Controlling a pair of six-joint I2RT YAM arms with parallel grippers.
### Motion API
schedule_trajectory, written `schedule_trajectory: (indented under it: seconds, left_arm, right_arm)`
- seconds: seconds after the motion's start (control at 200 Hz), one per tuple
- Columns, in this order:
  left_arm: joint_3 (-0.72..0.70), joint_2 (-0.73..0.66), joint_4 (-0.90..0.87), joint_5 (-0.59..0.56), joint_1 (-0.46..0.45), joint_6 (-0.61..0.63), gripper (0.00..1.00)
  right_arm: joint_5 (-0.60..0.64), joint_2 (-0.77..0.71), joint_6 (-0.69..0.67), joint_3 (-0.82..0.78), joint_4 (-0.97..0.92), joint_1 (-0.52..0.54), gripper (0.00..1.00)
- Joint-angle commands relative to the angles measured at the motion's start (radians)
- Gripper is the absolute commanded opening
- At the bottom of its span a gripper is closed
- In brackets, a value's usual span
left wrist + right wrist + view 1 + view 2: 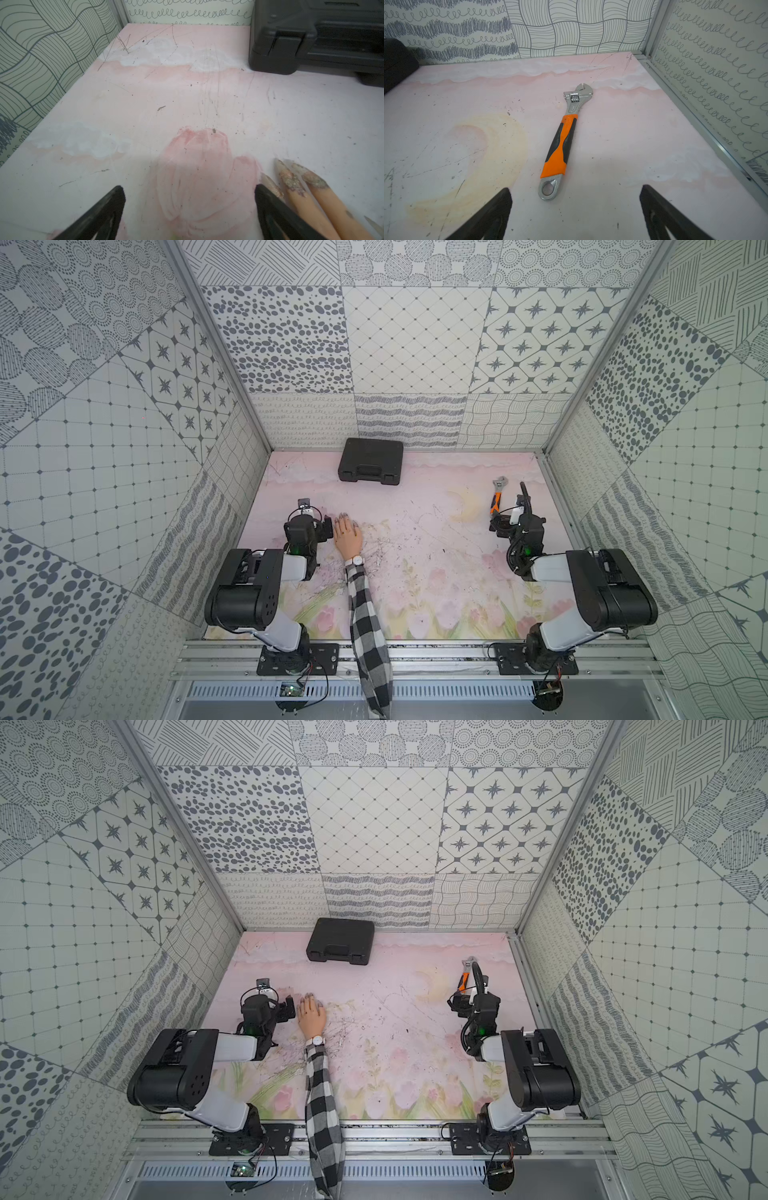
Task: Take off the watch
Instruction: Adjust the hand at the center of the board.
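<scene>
In both top views the watch (357, 560) (318, 1040) is too small for us to read its dial, and the mannequin (348, 537) hides the strap's underside. The right arm (519, 531) covers the near end of the wrench (495, 501). In the left wrist view the picture's edge cuts the case (311, 35) and leaves only the mannequin's fingertips (289, 181). Of the left hand (189, 188) and right hand (576, 189) we see only black tips, cut by the edge.

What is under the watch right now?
The watch sits dial-up on the wrist of the mannequin hand, at the cuff of the checked sleeve. The strap's underside is hidden beneath the wrist.
</scene>
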Motion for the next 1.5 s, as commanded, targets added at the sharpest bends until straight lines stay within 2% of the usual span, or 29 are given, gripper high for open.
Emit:
schedule_trajectory:
  seconds: [0.0,0.67,0.77,0.835,0.925,1.02,1.085,1.206,1.341,1.406,1.496]
  left_arm:
    - [0.003,-0.001,0.045,0.004,0.005,0.015,0.99]
    - [0.010,-0.010,0.033,0.000,0.007,0.011,0.98]
    - [0.064,-0.067,-0.114,-0.042,0.007,-0.008,0.97]
    - [0.115,-0.113,-0.241,-0.113,0.006,-0.039,0.97]
    - [0.233,-0.158,-0.528,-0.202,0.006,-0.141,0.98]
    - [0.364,-0.162,-0.825,-0.174,0.005,-0.281,0.96]
    - [0.424,-0.166,-0.974,-0.140,-0.003,-0.378,0.95]
    - [0.477,-0.203,-1.138,-0.119,-0.040,-0.505,0.96]
    - [0.525,-0.220,-1.310,-0.082,-0.100,-0.595,0.96]
    - [0.536,-0.217,-1.358,-0.051,-0.134,-0.623,0.96]
    - [0.540,-0.224,-1.435,-0.041,-0.194,-0.695,0.96]
  right_arm:
    - [0.005,-0.012,0.007,-0.010,0.062,-0.001,0.98]
    - [-0.005,-0.027,0.010,-0.026,0.096,-0.004,0.98]
    - [0.003,-0.151,0.014,-0.011,-0.057,-0.004,0.98]
    - [0.024,-0.234,0.043,0.021,-0.189,-0.004,0.98]
    - [0.024,-0.309,0.145,0.068,-0.372,-0.004,0.98]
    - [0.034,-0.361,0.229,0.128,-0.564,-0.005,0.98]
    - [0.089,-0.407,0.385,0.136,-0.669,-0.019,0.98]
    - [-0.067,-0.473,0.418,0.178,-0.780,-0.054,0.98]
    - [-0.316,-0.450,0.403,0.266,-0.896,-0.040,0.98]
    - [-0.386,-0.414,0.401,0.303,-0.939,0.009,0.98]
    - [-0.401,-0.338,0.398,0.365,-1.000,0.139,0.98]
